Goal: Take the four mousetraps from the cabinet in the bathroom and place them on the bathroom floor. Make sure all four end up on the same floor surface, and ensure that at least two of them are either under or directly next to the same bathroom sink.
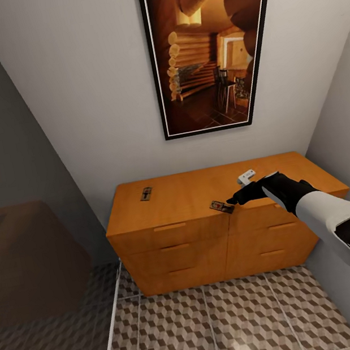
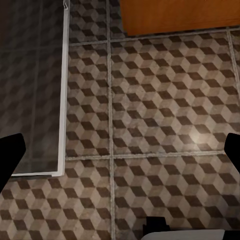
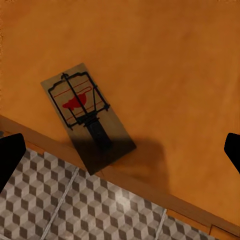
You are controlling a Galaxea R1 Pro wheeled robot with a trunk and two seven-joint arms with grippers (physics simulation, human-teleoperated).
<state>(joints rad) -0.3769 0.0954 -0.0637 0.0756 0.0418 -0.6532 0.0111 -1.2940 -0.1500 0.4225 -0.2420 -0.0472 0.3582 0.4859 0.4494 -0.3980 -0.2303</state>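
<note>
The orange-brown cabinet [image 1: 184, 196] stands against the back wall. One mousetrap [image 1: 145, 194] lies on its top at the back left. A second mousetrap [image 1: 222, 207] lies at the top's front edge, and the right wrist view shows its tan board, dark wire and red mark [image 3: 85, 112]. My right gripper [image 1: 237, 197] hovers just right of that trap, open [image 3: 120, 155] and holding nothing. A small pale flat piece [image 1: 246, 175] lies behind the gripper, too small to identify. My left gripper [image 2: 120, 152] is open over the bathroom floor [image 2: 165, 115]. The bathroom sink is out of view.
A glass partition with a white frame [image 1: 112, 324] closes off the left, with a brown block [image 1: 28, 252] behind it. A grey wall [image 1: 345, 128] runs close along the cabinet's right end. A framed picture [image 1: 210, 48] hangs above. Cube-patterned tiles [image 1: 225, 327] lie before the drawers.
</note>
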